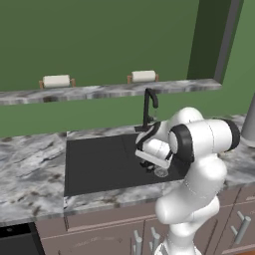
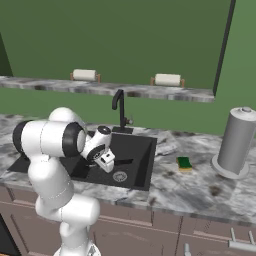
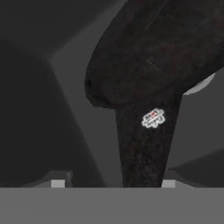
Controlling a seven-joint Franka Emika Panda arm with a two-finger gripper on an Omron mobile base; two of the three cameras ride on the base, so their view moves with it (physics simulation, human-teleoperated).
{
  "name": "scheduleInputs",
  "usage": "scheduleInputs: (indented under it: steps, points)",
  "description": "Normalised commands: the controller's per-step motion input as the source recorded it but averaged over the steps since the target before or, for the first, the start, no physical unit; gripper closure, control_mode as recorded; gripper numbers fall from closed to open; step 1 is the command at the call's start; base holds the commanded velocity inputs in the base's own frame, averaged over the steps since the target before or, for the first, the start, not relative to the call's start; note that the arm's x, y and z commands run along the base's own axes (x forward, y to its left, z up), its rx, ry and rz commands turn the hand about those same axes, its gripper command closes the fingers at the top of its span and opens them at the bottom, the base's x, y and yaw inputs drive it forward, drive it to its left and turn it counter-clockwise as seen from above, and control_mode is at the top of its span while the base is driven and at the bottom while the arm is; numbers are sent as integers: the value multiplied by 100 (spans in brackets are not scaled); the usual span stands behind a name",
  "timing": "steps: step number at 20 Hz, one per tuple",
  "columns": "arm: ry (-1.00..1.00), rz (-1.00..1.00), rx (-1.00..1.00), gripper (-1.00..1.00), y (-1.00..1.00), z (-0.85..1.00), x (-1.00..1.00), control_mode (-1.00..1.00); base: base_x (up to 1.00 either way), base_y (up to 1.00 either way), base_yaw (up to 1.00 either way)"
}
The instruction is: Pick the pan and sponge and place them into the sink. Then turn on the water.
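From the right base view you see the gripper (image 2: 111,164) reaching down into the sink (image 2: 142,172), just above the round silver drain (image 2: 119,176), with the thin dark handle of the pan (image 2: 124,161) poking out beside it toward the right wall of the basin. The left base view gives you less: the arm's white body covers most of the hand there, and the gripper (image 1: 149,165) reads as a dark patch low in the sink (image 1: 99,164) in front of the faucet (image 1: 149,107).

Your hand view is the close one. The pan (image 3: 148,65) looms dark across the top, its handle running down between the two finger tips (image 3: 57,183) (with a small white mark on it). The tips stand wide on either side of the handle with clear space showing, so the jaws are apart and not clamped on it.

The sponge (image 2: 184,163) you get from the right base view: it lies on the marbled counter (image 2: 200,185) to the right of the sink, near a tall grey canister (image 2: 236,141), well apart from the gripper.
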Motion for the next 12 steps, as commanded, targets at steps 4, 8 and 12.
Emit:
scheduleInputs:
  steps: [4, 8, 12]
  points:
    - [0, 0, -5, -100, -3, 55, -5, -100, 0, 0, 0]
    - [0, 0, -6, -100, -6, 29, -5, -100, 0, 0, 0]
    - [0, 0, -5, -100, -4, 26, -11, -100, 0, 0, 0]
